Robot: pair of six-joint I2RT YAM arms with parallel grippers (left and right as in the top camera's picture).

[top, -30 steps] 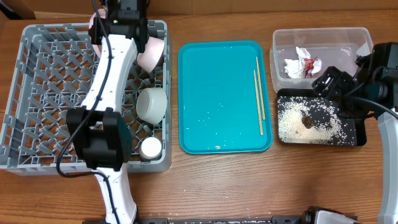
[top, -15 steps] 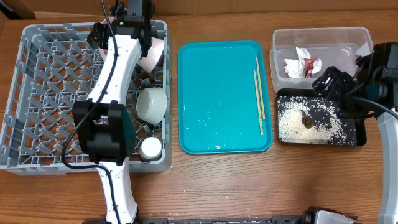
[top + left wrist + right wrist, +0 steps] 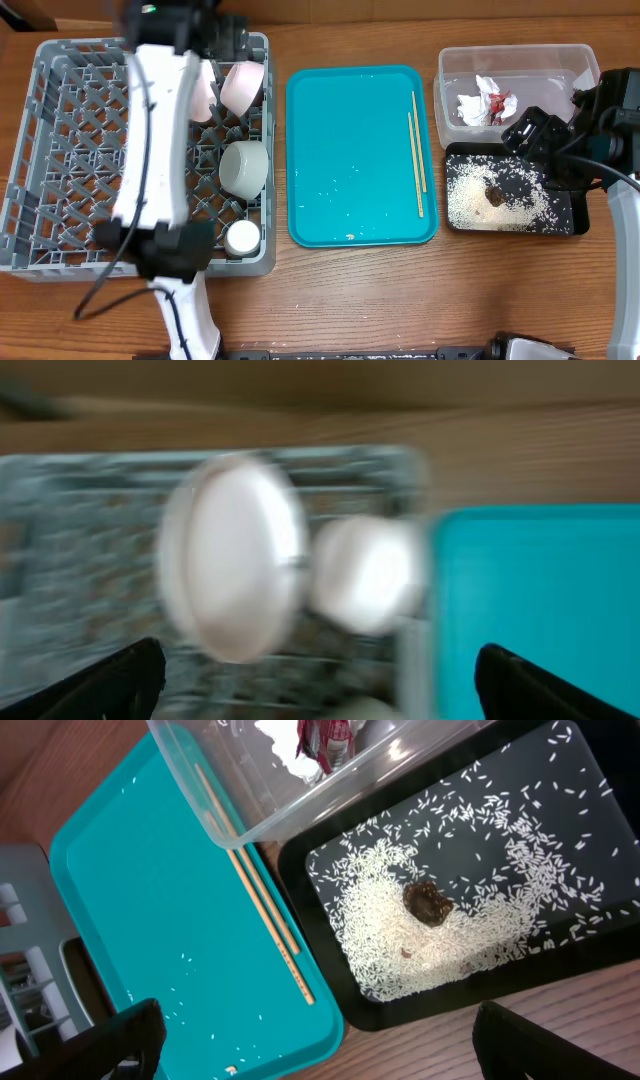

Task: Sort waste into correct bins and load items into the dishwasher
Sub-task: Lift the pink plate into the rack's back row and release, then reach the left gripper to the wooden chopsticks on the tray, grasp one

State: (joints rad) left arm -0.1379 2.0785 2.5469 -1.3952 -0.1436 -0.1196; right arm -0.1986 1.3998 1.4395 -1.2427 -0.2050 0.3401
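Note:
The grey dishwasher rack (image 3: 60,150) holds a white-pink plate (image 3: 243,85) (image 3: 204,97) on edge and a pink cup at its back right, a pale bowl (image 3: 245,165) and a small white cup (image 3: 241,237). My left gripper (image 3: 320,695) is open and empty, hovering over the rack's back edge, and its view is blurred. The plate and the pink cup lie ahead of it. Two chopsticks (image 3: 417,150) lie on the teal tray (image 3: 340,150). The wrapper (image 3: 487,103) sits in the clear tub (image 3: 560,60). Rice and the brown lump (image 3: 428,903) lie in the black tray (image 3: 600,960). My right gripper (image 3: 320,1055) is open above the back of the black tray.
The left arm (image 3: 160,150) stretches over the rack from the table's front edge to its back. A few rice grains (image 3: 330,185) are scattered on the teal tray. Bare wooden table (image 3: 400,290) runs along the front.
The left gripper has opened and let go of a plate, which now stands in the rack. The left gripper has swung to the right. The right arm has not moved.

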